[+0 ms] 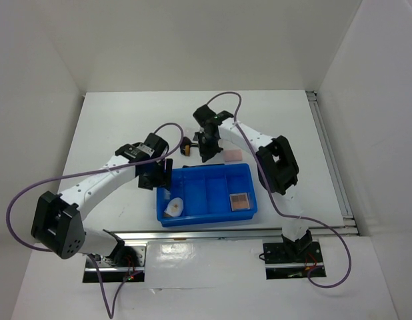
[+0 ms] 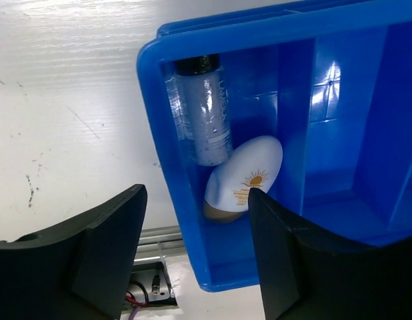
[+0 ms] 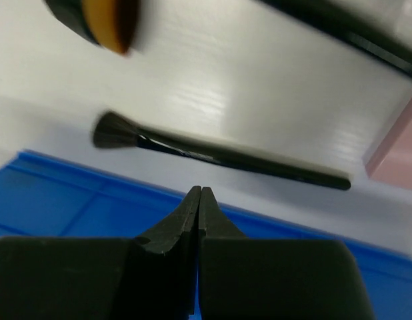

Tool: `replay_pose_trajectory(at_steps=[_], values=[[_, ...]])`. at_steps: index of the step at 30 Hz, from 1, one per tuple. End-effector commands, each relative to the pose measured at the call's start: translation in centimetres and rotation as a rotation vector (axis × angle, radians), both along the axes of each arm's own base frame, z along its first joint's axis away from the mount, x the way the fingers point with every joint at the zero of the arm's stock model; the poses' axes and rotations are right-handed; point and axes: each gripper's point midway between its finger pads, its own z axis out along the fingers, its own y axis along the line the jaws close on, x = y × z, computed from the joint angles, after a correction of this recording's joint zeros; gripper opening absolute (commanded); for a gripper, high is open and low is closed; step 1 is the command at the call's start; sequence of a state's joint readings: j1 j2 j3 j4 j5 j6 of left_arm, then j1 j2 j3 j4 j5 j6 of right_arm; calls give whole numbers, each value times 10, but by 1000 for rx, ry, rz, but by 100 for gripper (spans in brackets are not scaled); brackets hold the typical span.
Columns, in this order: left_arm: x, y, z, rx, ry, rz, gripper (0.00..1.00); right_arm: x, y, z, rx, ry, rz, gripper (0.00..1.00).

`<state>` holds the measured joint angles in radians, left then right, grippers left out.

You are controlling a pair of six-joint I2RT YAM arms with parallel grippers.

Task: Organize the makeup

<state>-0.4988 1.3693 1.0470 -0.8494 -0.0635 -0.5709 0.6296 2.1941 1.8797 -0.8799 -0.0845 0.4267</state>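
The tray (image 2: 149,80) was bright blue. In it lay a clear vial (image 2: 205,120) with a black cap and a white oval (image 2: 249,170) printed with an orange sun. On the white worktop (image 3: 213,73) lay a black brush (image 3: 219,157), a pale pink square (image 3: 401,157) and a black piece (image 3: 103,20) with an orange tip.

One blue tray (image 1: 213,215) sits on the surface (image 1: 113,120). In the tray's left compartment I count one clear vial (image 2: 205,117) with a black cap and one white oval piece (image 2: 249,173). There are two small pinkish squares: one square (image 1: 241,201) in the tray's right compartment, the other square (image 1: 233,155) just behind the tray. Also behind the tray lie two sure brushes, one slim black brush (image 3: 219,155) and one stubby orange-tipped brush (image 3: 103,20), plus one dark handle (image 3: 353,30), too blurred to name.
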Motion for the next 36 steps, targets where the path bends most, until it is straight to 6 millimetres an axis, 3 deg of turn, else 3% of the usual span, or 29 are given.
replay_pose_trajectory(at_steps=[1,5,7,12,15,17,21,25,29,36], values=[[-2,-7,-3,-49,4,-34,75,-15,-3,17,48,-2,28,2],[-3,-11,-10,-60,22,-41,68,-17,-12,13,28,8,15,2],[-4,-12,-12,-63,36,-43,67,-20,-16,0,-4,33,19,2],[-4,-16,-18,-67,67,-58,60,-16,-24,-2,-48,13,2,2],[-5,-16,-20,-68,78,-69,60,2,-39,6,-93,-34,-95,22],[-3,-18,-19,-68,78,-69,60,18,-51,12,-136,-81,-156,56],[3,-20,-18,-63,73,-89,60,40,-86,19,-193,-117,-253,81],[6,-19,-16,-56,59,-95,60,60,-124,17,-215,-114,-297,97],[7,-17,-19,-39,71,-91,60,63,-137,3,-208,-69,-265,100],[11,-15,-11,-19,54,-103,63,60,-126,-16,-85,-22,-216,100]])
